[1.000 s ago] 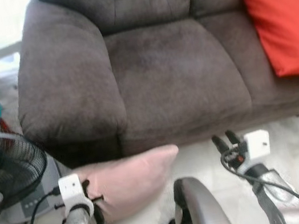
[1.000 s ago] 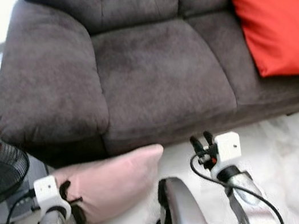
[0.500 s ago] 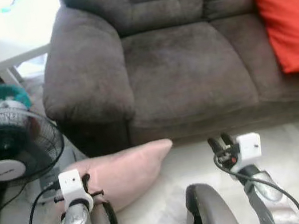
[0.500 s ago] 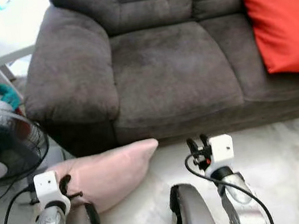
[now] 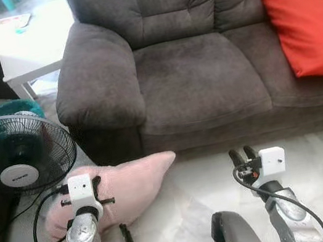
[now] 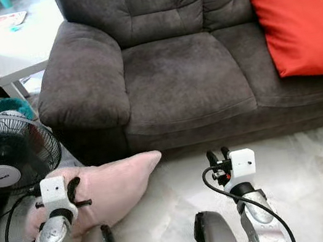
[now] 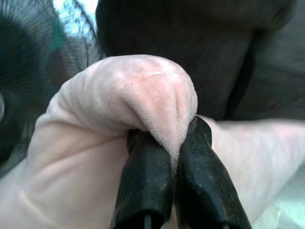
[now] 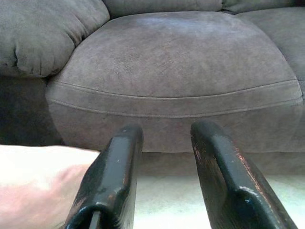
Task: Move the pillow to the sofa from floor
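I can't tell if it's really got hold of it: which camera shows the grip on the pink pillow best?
The left wrist view: the left gripper pinches a fold of the pink pillow. The eye views show the whole pillow held above the floor; the right wrist view catches one corner.

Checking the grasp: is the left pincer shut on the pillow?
Shut: the left pincer pinches a fold of the pink pillow between its fingers.

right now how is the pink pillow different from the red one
The pink pillow hangs above the floor in front of the sofa; the red pillow leans on the sofa seat. The left pincer pinches a fold of the pink pillow; nothing touches the red pillow. The pink pillow looks flatter and crumpled, the red pillow plump. Both are soft cushions.
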{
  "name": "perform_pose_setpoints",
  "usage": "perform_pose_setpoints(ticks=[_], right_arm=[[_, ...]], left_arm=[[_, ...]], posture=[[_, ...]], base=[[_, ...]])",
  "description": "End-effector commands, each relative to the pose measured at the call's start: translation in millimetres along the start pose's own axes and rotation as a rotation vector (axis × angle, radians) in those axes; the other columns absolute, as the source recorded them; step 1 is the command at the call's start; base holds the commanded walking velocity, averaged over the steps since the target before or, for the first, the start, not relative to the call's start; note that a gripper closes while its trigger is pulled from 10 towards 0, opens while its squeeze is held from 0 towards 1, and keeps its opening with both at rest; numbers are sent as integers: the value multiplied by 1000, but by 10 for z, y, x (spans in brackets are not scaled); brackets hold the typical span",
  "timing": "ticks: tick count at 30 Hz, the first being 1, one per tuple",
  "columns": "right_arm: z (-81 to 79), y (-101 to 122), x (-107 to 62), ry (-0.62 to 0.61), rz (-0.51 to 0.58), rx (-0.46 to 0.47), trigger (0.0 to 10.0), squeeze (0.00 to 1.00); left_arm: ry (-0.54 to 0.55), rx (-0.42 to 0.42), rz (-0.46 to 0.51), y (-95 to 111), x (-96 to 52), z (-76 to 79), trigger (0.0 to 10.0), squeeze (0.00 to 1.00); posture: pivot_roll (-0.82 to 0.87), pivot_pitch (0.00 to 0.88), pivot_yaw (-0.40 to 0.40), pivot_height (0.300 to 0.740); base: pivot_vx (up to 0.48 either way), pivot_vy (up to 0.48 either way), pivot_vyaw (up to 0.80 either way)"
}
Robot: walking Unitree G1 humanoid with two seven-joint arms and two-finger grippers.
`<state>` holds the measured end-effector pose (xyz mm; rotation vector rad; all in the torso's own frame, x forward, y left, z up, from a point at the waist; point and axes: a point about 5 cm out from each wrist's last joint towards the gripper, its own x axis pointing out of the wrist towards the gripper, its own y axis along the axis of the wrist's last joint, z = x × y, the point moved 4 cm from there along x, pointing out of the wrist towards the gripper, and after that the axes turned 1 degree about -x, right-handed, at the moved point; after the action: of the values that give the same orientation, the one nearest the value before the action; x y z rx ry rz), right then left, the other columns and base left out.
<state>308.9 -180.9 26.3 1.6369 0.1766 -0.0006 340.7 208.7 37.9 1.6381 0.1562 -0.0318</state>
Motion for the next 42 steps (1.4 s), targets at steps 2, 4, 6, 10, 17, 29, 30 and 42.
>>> perform_pose_setpoints(ticks=[2, 4, 6, 10, 17, 29, 30, 42], right_arm=[[-12, 63, 13, -3, 26, -9, 10000, 0], [-14, 77, 14, -4, 30, -10, 10000, 0], [-15, 84, 14, -5, 31, -11, 10000, 0], [-17, 96, 14, -10, 32, -15, 10000, 0], [-35, 84, 8, -15, 22, -22, 10000, 0], [-26, 91, -21, -47, 21, -23, 10000, 0], [-22, 86, -28, -51, 18, -25, 10000, 0], [-15, 89, -42, -54, 15, -28, 10000, 0]], left_arm=[[-14, 11, 131, 300, 41, 39, 10000, 0], [-21, 15, 142, 334, 39, 54, 10000, 0], [-30, 22, 149, 355, 36, 65, 10000, 0], [-40, 31, 157, 383, 26, 69, 10000, 0], [-39, 39, 157, 400, 1, 53, 10000, 0], [-47, 30, 150, 430, -2, 95, 10000, 0], [-47, 30, 150, 435, -2, 93, 10000, 0], [-47, 32, 136, 416, -31, 75, 10000, 0]], posture=[[71, 4, -52, 540], [71, 11, -55, 540], [72, 12, -55, 540], [77, 17, -53, 540], [83, 28, -53, 540], [86, 55, -49, 544], [86, 62, -48, 553], [89, 80, -51, 618]], base=[[0, 0, 0], [0, 0, 0], [0, 0, 0], [0, 0, 0], [0, 0, 0], [0, 0, 0], [0, 0, 0], [0, 0, 0]])
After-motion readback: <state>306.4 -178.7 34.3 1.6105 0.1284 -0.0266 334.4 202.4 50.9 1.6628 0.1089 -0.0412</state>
